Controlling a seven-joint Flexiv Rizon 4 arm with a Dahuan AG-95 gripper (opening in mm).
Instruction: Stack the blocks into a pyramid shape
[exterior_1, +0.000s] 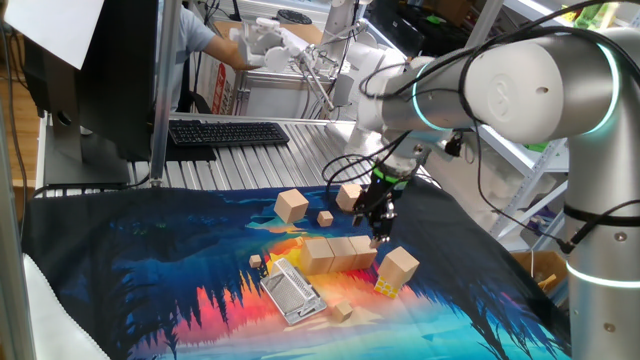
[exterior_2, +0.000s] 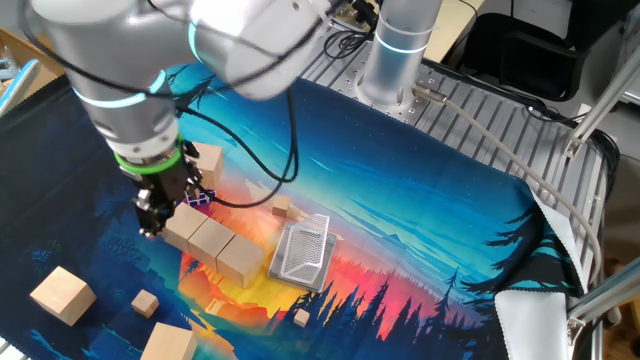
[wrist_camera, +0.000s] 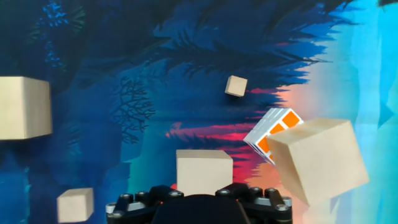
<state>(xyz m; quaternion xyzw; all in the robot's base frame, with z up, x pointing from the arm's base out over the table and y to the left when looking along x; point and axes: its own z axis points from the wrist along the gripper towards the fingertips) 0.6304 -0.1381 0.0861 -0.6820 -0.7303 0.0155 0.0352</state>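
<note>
Three tan blocks lie side by side in a row on the printed cloth. My gripper hangs just over the row's end block, jaws open, and nothing is held. Its fingertips show at the bottom of the hand view. A fourth block rests tilted on the multicoloured puzzle cube beside that end. Two more blocks lie loose behind the row, one to the left and one partly behind the gripper's cables.
A metal grater-like piece lies in front of the row. Tiny wooden cubes are scattered about. A keyboard sits beyond the cloth. The arm reaches in from the right.
</note>
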